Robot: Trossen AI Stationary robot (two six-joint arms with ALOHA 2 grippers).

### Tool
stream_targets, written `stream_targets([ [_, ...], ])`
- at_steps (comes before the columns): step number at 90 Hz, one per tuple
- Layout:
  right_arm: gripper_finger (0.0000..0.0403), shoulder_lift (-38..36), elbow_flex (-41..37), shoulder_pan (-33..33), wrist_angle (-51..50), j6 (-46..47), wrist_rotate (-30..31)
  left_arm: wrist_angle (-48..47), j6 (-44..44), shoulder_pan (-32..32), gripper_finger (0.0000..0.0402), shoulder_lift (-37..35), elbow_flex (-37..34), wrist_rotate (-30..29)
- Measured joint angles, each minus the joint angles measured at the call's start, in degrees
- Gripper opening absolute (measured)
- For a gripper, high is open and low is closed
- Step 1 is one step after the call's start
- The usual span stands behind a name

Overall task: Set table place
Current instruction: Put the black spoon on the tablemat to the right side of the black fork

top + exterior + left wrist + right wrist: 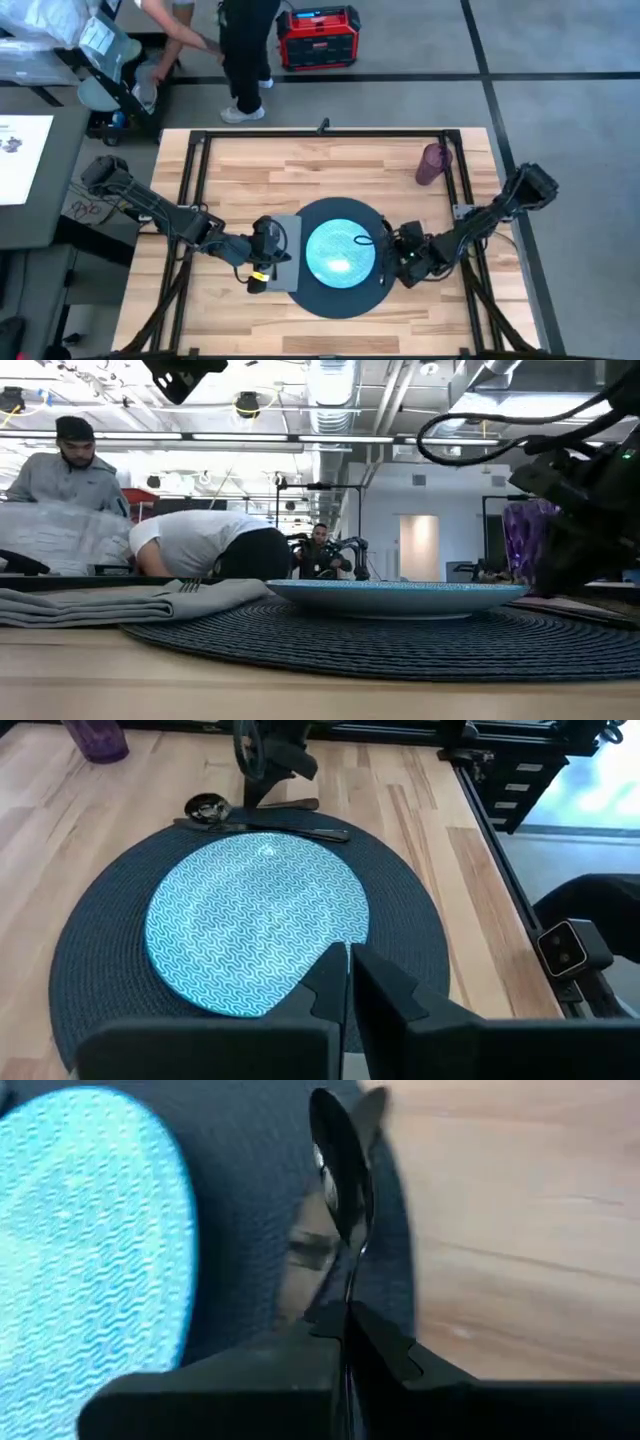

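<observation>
Right gripper (347, 1325) clenched on spoon (343, 1175) handle, fingers pinched tight, bowl of spoon sticking out ahead over right edge of dark grey mat (250, 1200). In high view, right gripper (392, 258) low at mat's right rim, just beside teal plate (340, 251). From left wrist view: spoon (208, 809) bowl down on the mat's rim, knife (290, 827) lying on mat alongside it, both between plate (255, 920) and the right arm.

Left gripper (350, 982) shut, fingers together, nothing between them. Hovering at plate's near edge in its own view; in high view left gripper (283, 252) over grey napkin (286, 228) at mat's left side.

Napkin (120, 600) folded, lying partly on mat (400, 640), touching it; fork (190, 586) tines just visible on top of napkin in low view. Plate (400, 598) centred on mat, flat.

Purple cup (433, 163) upright at table's far right, well apart from mat. Same cup (528, 542) behind right arm in low view.

Table (240, 170) light wood planks, black frame.

Beyond table: person (210, 545) in white top bent over, another person (70, 470) in cap and grey top at left. Red case (318, 38) on floor behind table.
</observation>
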Motion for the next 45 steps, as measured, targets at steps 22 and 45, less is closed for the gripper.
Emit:
stream_targets([
  [22,0.0,0.0,1.2,0.2,3.1,-2.0,0.2,0.0,-0.1,0.0,0.0,0.0,0.0,0.0],
  [45,0.0,0.0,1.2,0.2,1.7,-0.5,0.2,0.0,-1.5,0.0,0.0,0.0,0.0,0.0],
])
